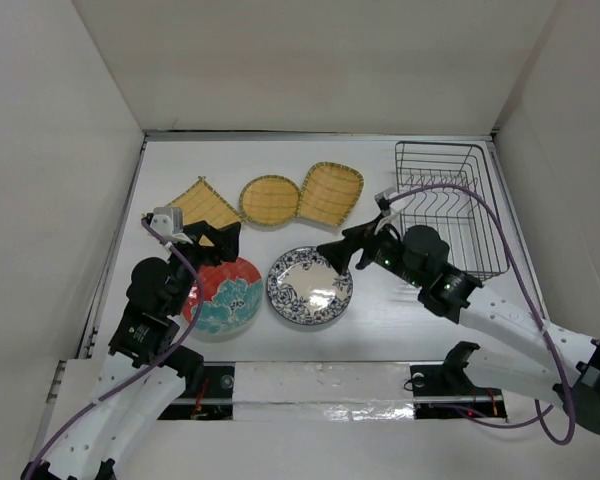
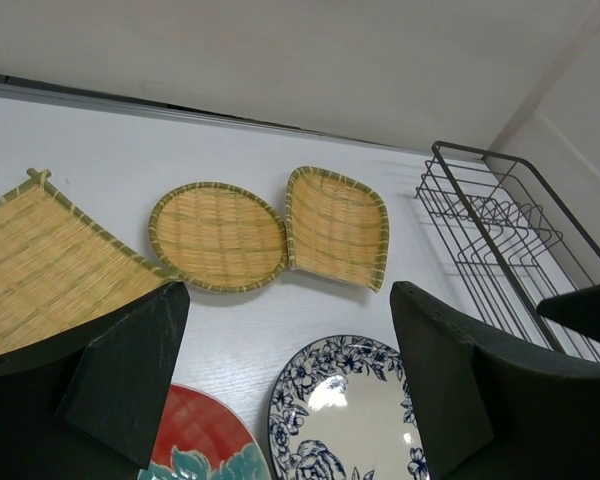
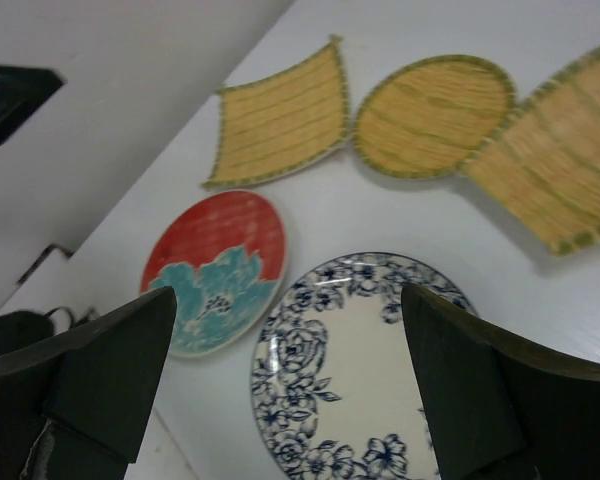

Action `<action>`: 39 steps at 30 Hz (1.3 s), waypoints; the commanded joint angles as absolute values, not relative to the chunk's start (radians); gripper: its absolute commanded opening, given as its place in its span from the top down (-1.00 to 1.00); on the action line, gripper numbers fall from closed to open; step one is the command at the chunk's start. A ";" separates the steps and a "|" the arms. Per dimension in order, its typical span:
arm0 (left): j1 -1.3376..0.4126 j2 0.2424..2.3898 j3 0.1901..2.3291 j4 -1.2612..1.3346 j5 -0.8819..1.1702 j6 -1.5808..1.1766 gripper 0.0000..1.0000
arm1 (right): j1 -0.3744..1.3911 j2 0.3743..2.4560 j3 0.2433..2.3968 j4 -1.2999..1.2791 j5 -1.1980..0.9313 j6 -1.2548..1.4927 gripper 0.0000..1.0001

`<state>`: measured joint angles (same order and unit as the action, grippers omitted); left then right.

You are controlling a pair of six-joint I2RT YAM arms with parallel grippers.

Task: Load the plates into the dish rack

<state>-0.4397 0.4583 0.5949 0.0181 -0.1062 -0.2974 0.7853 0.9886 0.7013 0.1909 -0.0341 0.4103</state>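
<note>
Five plates lie flat on the white table. At the back stand a square bamboo plate [image 1: 202,208], a round bamboo plate [image 1: 269,200] and a rounded-square bamboo plate [image 1: 331,193]. In front lie the red-and-teal plate [image 1: 225,295] and the blue-and-white plate [image 1: 308,287]. The dark wire dish rack [image 1: 448,205] stands empty at the back right. My left gripper [image 1: 217,245] hovers open over the red-and-teal plate's far edge [image 2: 195,440]. My right gripper [image 1: 345,248] hangs open above the blue-and-white plate's right rim [image 3: 350,370]. Neither holds anything.
White walls close in the table on the left, back and right. A taped strip [image 1: 320,385] runs along the near edge between the arm bases. Purple cables [image 1: 500,235] loop from each arm, the right one passing over the rack's front.
</note>
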 commanded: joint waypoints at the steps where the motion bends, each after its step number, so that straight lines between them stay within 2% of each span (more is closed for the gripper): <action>1: -0.446 0.443 0.591 0.077 -0.095 -0.293 -0.60 | 0.839 0.951 0.642 0.394 -0.123 0.396 -0.99; 5: -0.446 0.422 0.577 0.080 -0.066 -0.264 -0.55 | 0.851 0.971 0.630 0.456 -0.135 0.414 -0.99; 8: -0.446 0.405 0.575 0.084 -0.028 -0.220 -0.38 | 0.871 1.064 0.681 0.354 -0.097 0.394 -0.99; 9: -0.446 0.400 0.575 0.084 -0.015 -0.213 -0.34 | 0.871 1.080 0.695 0.324 -0.088 0.382 -0.87; 10: -0.446 0.385 0.571 0.097 -0.006 -0.210 -0.27 | 0.880 1.092 0.707 0.298 -0.087 0.370 0.20; 11: -0.446 0.377 0.560 0.104 0.000 -0.207 -0.17 | 0.881 1.097 0.718 0.241 -0.060 0.367 0.99; 12: -0.446 0.370 0.557 0.110 0.029 -0.203 0.08 | 0.881 1.097 0.727 0.220 -0.039 0.373 1.00; 14: -0.446 0.359 0.549 0.123 0.037 -0.202 0.39 | 0.881 1.065 0.724 0.169 -0.008 0.379 1.00; 15: -0.446 0.360 0.551 0.121 0.037 -0.202 0.77 | 0.881 1.051 0.716 0.155 0.004 0.386 1.00; 16: -0.446 0.368 0.554 0.114 0.037 -0.202 0.99 | 0.881 1.026 0.709 0.138 0.041 0.393 1.00; 25: -0.446 0.374 0.568 0.098 0.045 -0.203 1.00 | 0.913 0.972 0.670 -0.122 0.170 0.535 1.00; 27: -0.446 0.373 0.569 0.094 0.034 -0.202 1.00 | 0.922 0.988 0.667 -0.213 0.215 0.597 0.80; 28: -0.446 0.376 0.569 0.087 0.029 -0.201 1.00 | 0.922 0.992 0.666 -0.247 0.225 0.615 0.36; 31: -0.446 0.376 0.569 0.087 0.032 -0.202 1.00 | 0.922 1.009 0.655 -0.372 0.264 0.746 -0.29; 39: -0.446 0.393 0.572 0.101 0.061 -0.204 0.97 | 0.922 1.066 0.535 -0.287 0.307 1.002 -0.34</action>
<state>-0.4397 0.3805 0.5556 0.0525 0.0338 -0.2142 0.9176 1.0485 0.5495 -0.3126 0.2443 0.8658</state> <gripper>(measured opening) 0.010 0.669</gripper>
